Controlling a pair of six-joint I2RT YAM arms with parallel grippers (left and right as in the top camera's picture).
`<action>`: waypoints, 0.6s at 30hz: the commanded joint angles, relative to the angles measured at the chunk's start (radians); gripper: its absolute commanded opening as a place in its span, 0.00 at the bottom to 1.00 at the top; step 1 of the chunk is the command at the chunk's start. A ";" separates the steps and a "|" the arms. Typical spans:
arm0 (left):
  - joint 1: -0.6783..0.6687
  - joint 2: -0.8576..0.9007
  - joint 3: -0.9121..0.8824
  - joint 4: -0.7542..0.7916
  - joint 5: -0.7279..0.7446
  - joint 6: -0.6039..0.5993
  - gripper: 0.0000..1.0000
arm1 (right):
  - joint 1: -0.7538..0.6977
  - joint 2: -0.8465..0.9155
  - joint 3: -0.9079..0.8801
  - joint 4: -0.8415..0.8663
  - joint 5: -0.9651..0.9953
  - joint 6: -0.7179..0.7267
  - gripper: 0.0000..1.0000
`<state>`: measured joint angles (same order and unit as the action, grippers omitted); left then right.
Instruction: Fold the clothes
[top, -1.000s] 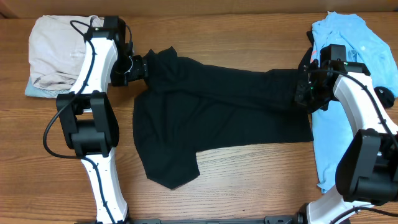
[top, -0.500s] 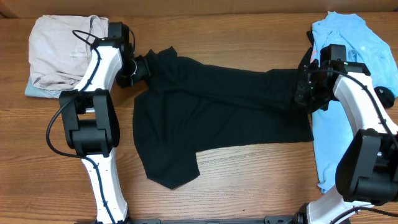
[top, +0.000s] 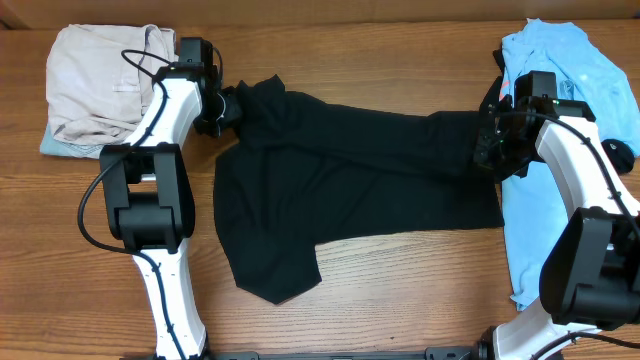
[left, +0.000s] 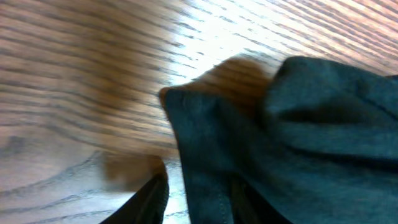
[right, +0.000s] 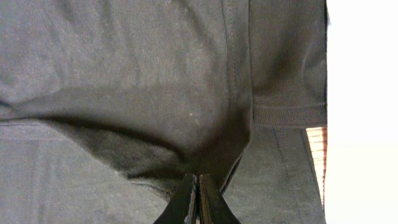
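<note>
A black shirt (top: 350, 190) lies spread across the middle of the table, its top edge folded over in a band. My left gripper (top: 228, 108) is at the shirt's top-left corner. In the left wrist view its fingers (left: 196, 193) are apart, with the edge of the black shirt (left: 298, 124) lying between them. My right gripper (top: 487, 152) is at the shirt's right end. In the right wrist view its fingers (right: 199, 186) are pinched together on a fold of the black shirt (right: 124, 74).
A folded beige garment (top: 90, 80) sits at the back left on a light blue piece (top: 55, 146). A light blue shirt (top: 560, 60) lies along the right edge, under my right arm, and reaches toward the front (top: 520, 250).
My left arm has swung up and to the right, bringing its gripper closer onto the shirt's top-left corner. The right arm and the shirt have not moved.
</note>
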<state>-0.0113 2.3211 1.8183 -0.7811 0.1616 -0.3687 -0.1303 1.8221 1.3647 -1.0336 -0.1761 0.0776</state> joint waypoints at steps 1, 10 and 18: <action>-0.013 0.013 -0.031 0.002 0.015 -0.014 0.31 | -0.001 -0.002 0.000 0.004 0.000 0.004 0.04; 0.005 0.012 -0.014 0.019 -0.007 -0.013 0.04 | -0.001 -0.003 0.001 0.030 -0.001 0.004 0.04; 0.121 -0.060 0.256 -0.131 -0.007 -0.002 0.04 | -0.001 -0.003 0.080 0.049 -0.001 0.003 0.04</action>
<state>0.0467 2.3211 1.9125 -0.8719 0.1658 -0.3752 -0.1303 1.8225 1.3746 -0.9886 -0.1761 0.0776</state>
